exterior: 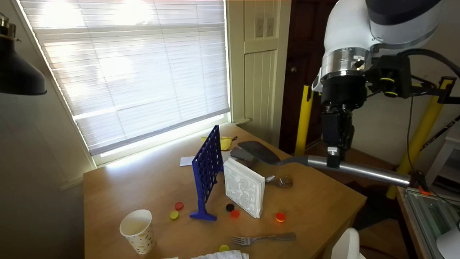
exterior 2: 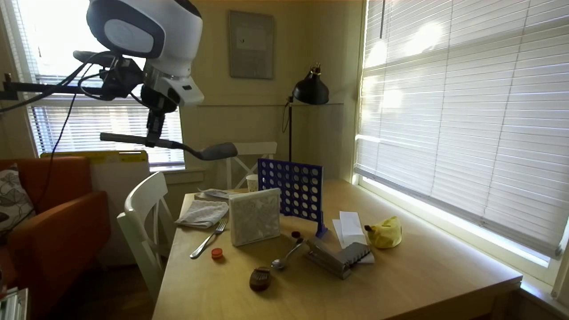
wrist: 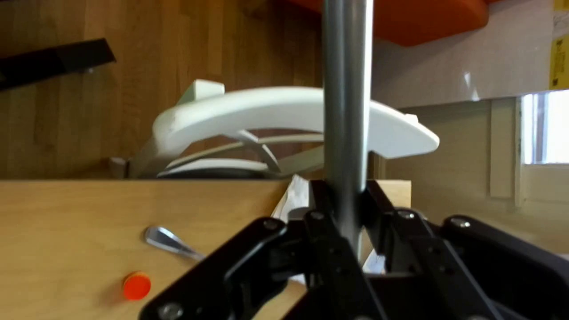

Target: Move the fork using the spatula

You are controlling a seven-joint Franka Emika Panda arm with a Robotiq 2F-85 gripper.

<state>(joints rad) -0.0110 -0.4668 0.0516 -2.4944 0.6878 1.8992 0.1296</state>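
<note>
The grey metal fork (exterior: 276,237) lies flat on the wooden table, near the edge by a white chair. It also shows in an exterior view (exterior 2: 208,240), and its handle end shows in the wrist view (wrist: 171,243); my gripper hides the tines there. My gripper (exterior: 333,161) is shut on the metal handle of the spatula (exterior: 373,173), well above the table. The spatula is about level, with its dark grey head (exterior 2: 218,151) pointing out to one side. In the wrist view the handle (wrist: 347,89) runs between my fingers (wrist: 343,193). The spatula does not touch the fork.
A white square block (exterior 2: 255,218) and an upright blue game frame (exterior 2: 291,186) stand beyond the fork. A cloth (exterior 2: 202,213), orange discs (exterior 2: 217,253), a spoon (exterior 2: 286,256) and a stapler (exterior 2: 331,258) lie about. A paper cup (exterior: 138,232) stands on the table. A white chair (exterior 2: 146,209) adjoins the edge.
</note>
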